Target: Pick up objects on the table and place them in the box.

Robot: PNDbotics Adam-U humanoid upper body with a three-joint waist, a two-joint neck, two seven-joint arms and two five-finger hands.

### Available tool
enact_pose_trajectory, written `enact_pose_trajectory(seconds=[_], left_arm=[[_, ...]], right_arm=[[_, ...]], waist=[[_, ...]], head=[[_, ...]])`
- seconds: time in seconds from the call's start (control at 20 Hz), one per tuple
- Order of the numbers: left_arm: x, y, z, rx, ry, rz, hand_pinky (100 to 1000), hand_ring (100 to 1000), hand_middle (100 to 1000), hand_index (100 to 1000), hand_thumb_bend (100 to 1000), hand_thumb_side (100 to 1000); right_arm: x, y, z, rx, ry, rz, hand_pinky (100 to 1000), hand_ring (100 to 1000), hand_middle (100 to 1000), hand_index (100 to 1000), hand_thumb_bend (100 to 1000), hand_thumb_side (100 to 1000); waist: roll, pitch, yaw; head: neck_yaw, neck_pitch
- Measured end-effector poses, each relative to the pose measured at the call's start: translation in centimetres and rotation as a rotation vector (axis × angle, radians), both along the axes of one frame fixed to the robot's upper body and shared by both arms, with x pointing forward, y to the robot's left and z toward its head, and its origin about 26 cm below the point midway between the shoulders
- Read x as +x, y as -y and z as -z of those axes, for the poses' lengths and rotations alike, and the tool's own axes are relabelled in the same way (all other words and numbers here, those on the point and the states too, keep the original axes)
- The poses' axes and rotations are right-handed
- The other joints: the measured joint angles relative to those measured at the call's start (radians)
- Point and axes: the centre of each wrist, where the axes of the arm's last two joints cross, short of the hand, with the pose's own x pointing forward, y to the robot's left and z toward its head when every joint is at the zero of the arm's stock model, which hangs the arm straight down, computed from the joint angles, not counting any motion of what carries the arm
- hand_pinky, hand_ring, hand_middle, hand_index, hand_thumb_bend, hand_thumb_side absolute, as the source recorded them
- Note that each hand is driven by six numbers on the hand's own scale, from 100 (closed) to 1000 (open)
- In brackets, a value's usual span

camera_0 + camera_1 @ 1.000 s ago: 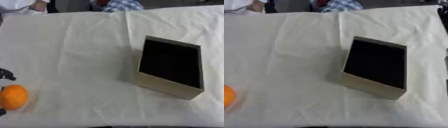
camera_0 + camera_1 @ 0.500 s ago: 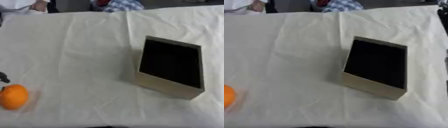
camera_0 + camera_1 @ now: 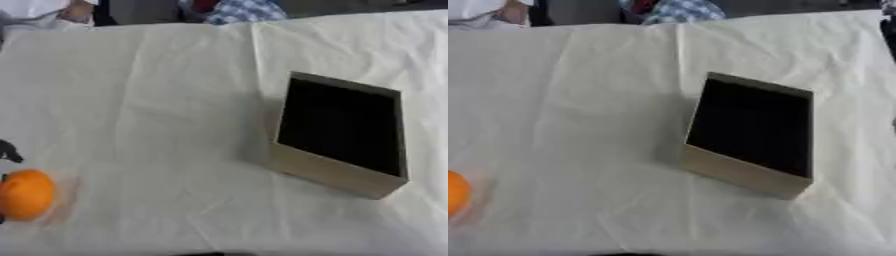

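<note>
The orange sat at the view's left edge; the left robot hand [image 3: 9, 151] barely showed, fingers' state unclear.

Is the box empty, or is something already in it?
Looks empty: the box interior shows only dark; the orange sits outside on the cloth.

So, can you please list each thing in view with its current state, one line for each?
orange: lying on the cloth at the left edge, outside the box, with no fingers visibly closed round it.
box: open at the top, dark inside, nothing visible in it, standing askew on the cloth.
white cloth: spread over the table, creased.
left hand: only a dark tip shows just above the orange; its fingers cannot be judged.
</note>
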Motion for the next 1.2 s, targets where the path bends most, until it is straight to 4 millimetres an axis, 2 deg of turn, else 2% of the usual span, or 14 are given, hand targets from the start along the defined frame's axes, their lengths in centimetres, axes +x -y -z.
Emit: enact_pose_trajectory(seconds=[0.65,0.85,1.2], left_arm=[[-0.4,-0.17,0.76,0.082,-0.06,-0.078,820,918,881,870,493,154],[-0.4,-0.18,0.77,0.08,-0.063,-0.086,776,881,857,850,482,151],[-0.41,-0.17,0.86,0.121,0.002,-0.101,661,782,753,757,423,100]], right_arm=[[-0.06,0.07,0.25,0.005,-0.003,0.001,603,683,553,803,100,797],[-0.06,0.07,0.25,0.006,-0.003,0.001,603,682,552,803,100,797],[-0.06,0.12,0.32,0.017,-0.002,0.004,603,683,552,804,100,797]], waist=[[0.0,0.003,0.001],[0.0,0.005,0.001],[-0.001,0.006,0.0]], head=[[0.0,0.0],[0.002,0.0],[0.005,0.0]])
